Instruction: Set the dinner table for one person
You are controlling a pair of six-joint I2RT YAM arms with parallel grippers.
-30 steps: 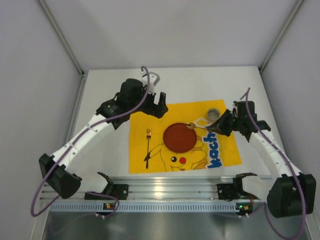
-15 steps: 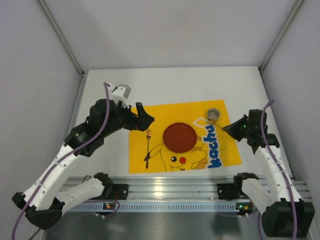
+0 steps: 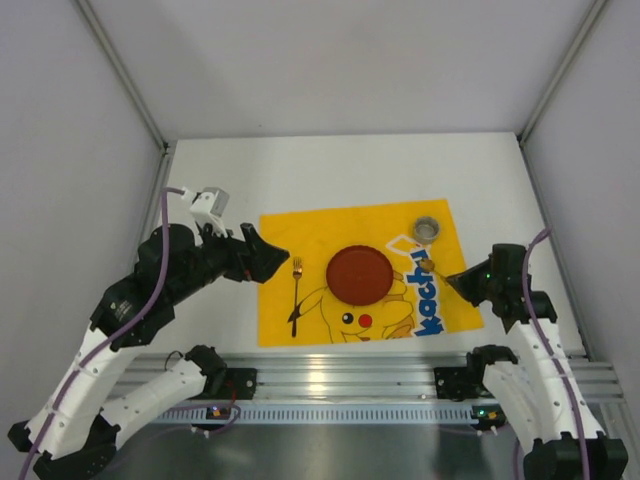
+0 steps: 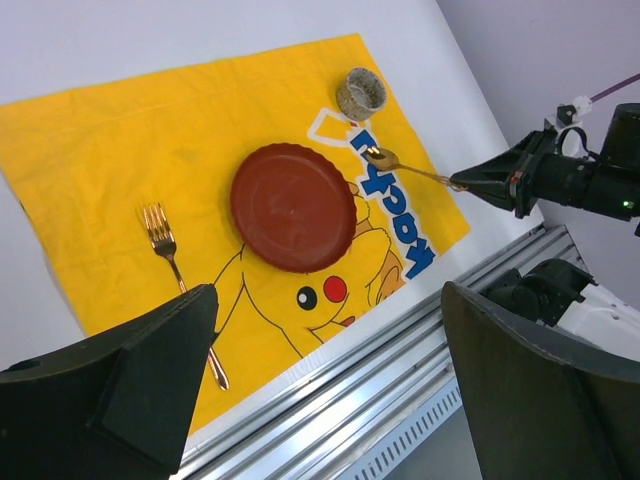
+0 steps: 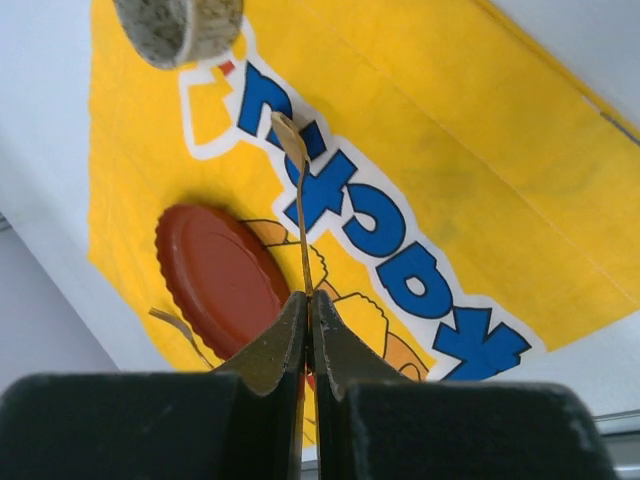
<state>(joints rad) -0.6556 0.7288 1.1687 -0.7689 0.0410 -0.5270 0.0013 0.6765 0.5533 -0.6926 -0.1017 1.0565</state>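
I find the right gripper (image 5: 308, 300) clamped on the gold spoon (image 5: 298, 190), bowl over the yellow mat (image 3: 300, 225) right of the red plate (image 3: 359, 273); left gripper (image 3: 268, 256) spread wide, empty

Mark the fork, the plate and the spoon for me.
fork (image 3: 295, 298): top external view, on the handle.
plate (image 3: 359, 273): top external view, at its centre.
spoon (image 5: 290, 138): right wrist view, on the bowl.

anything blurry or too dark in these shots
Left wrist: plate, fork and mat are sharp, but the left fingers are dark, featureless masses in the bottom corners. Right wrist: the right fingers are black and blurred; the spoon they pinch is crisp. Top: even light, soft shadows, mild sheen on the rail.
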